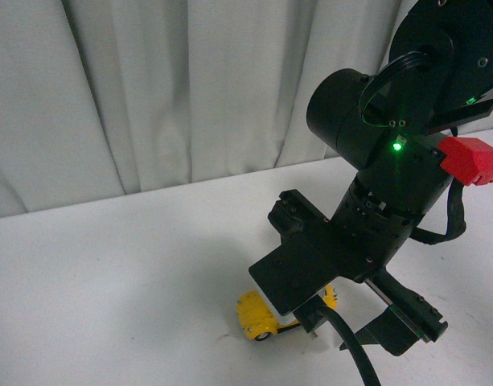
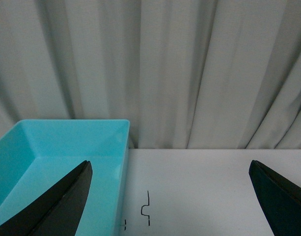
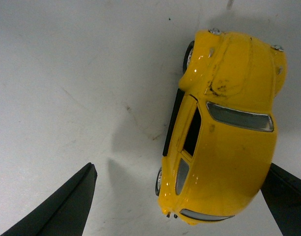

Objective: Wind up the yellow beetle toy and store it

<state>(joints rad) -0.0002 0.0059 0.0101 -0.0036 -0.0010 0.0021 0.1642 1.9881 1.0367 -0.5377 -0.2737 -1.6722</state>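
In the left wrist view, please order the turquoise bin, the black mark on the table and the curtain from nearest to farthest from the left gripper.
1. The turquoise bin, beside one finger of the left gripper, and the black mark on the table, between the fingers: too close to call.
2. The curtain, behind the table's far edge, clearly farthest.
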